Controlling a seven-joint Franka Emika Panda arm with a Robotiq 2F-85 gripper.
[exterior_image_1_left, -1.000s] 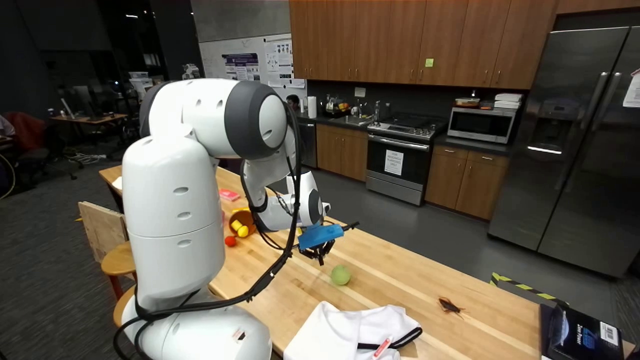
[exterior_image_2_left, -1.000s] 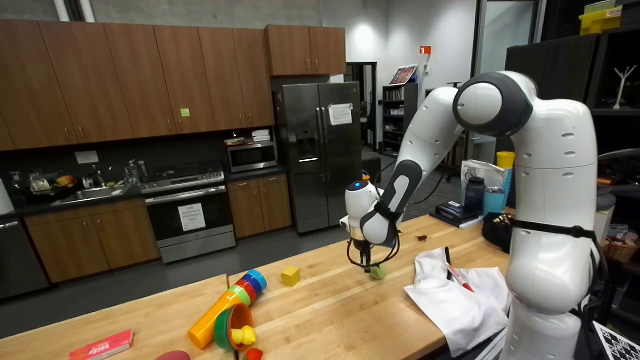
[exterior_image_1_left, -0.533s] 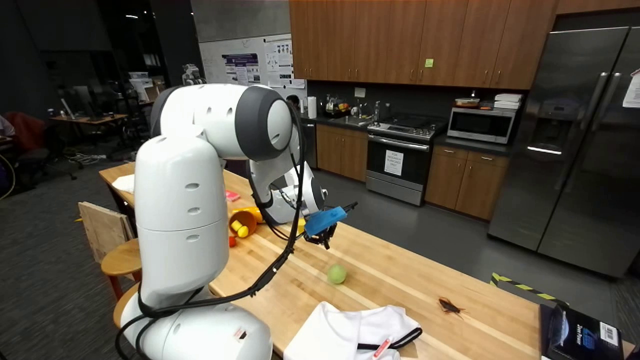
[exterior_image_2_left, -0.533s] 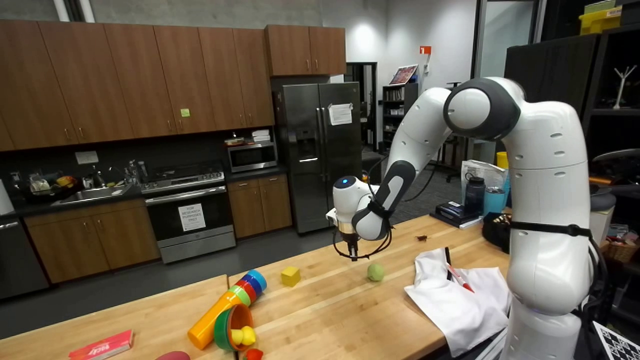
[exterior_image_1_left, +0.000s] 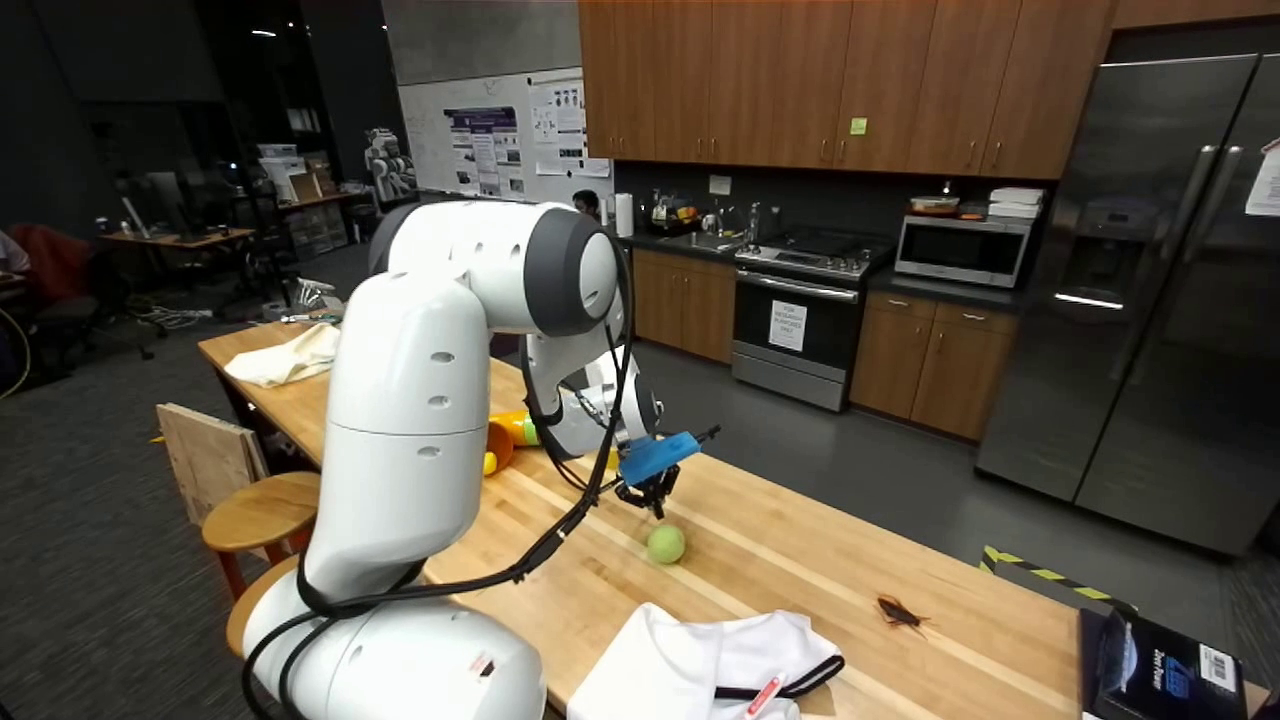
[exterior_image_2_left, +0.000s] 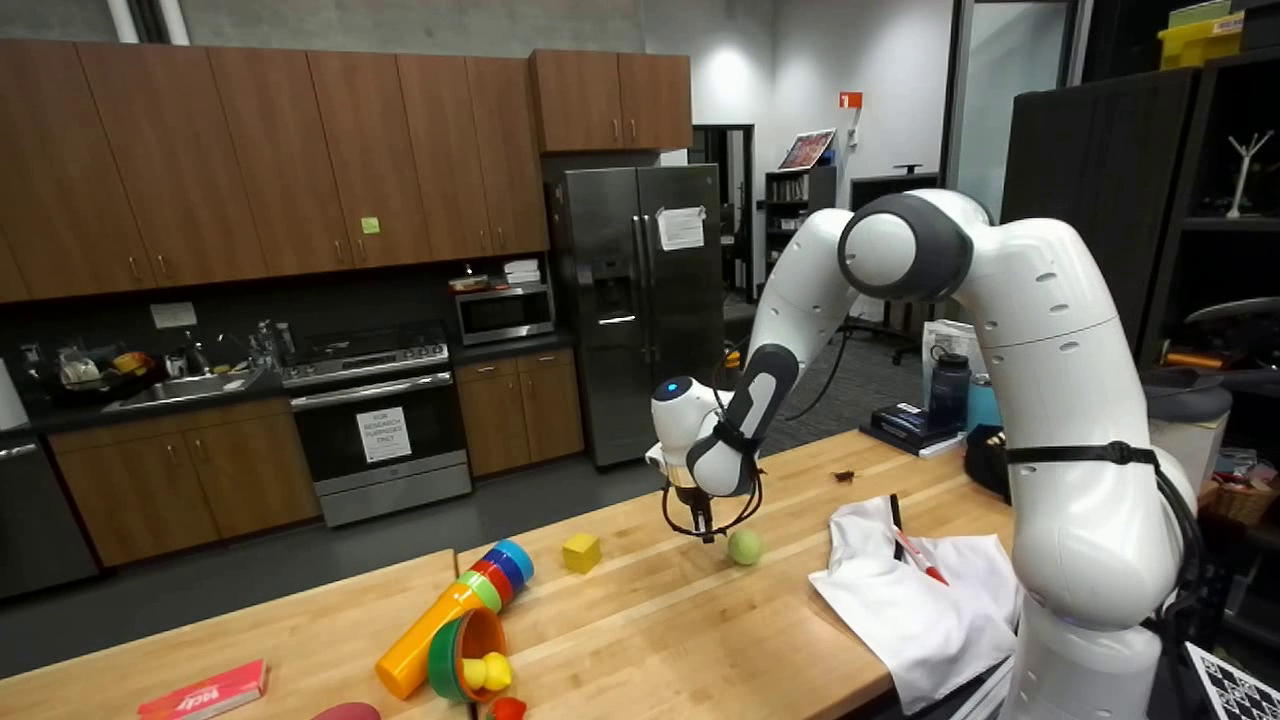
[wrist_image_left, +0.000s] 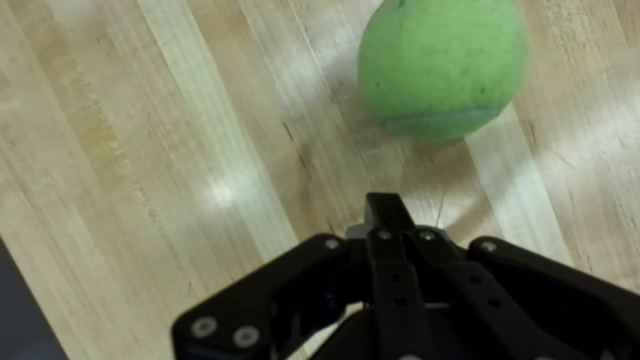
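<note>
A green tennis ball lies on the wooden table, seen in both exterior views and at the top of the wrist view. My gripper is shut, its fingers together with nothing between them. In the wrist view a strip of bare wood shows between the fingertips and the ball. From outside, the gripper hangs low over the table just beside the ball. In an exterior view the gripper stands left of the ball, its tips close to the wood. Whether they touch the table I cannot tell.
A white cloth with a red-and-white marker lies near the arm's base. A yellow cube, stacked coloured cups and a pink box are farther along the table. A brown toy insect lies toward the far end.
The gripper shifted along the table and came down, still shut. The ball has rolled a short way, leftward in both exterior views. The arm's upper links lean farther over.
</note>
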